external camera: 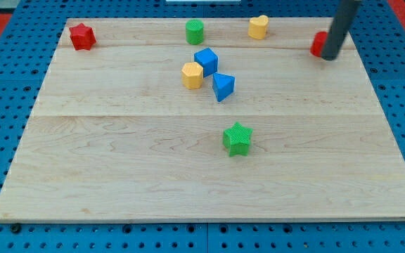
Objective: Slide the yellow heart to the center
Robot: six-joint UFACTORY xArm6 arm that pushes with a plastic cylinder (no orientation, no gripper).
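Observation:
The yellow heart (259, 27) sits near the view's top edge of the wooden board (118, 161), right of the middle. My tip (328, 57) is at the view's top right, well to the right of the heart. It stands right in front of a red block (318, 43), partly hiding it, so its shape cannot be made out.
A green cylinder (195, 31) stands left of the heart. A blue cube (206, 61), a yellow hexagon block (192, 74) and a blue triangle block (223, 86) cluster near the middle top. A green star (238, 138) lies lower. A red star (82, 36) is at top left.

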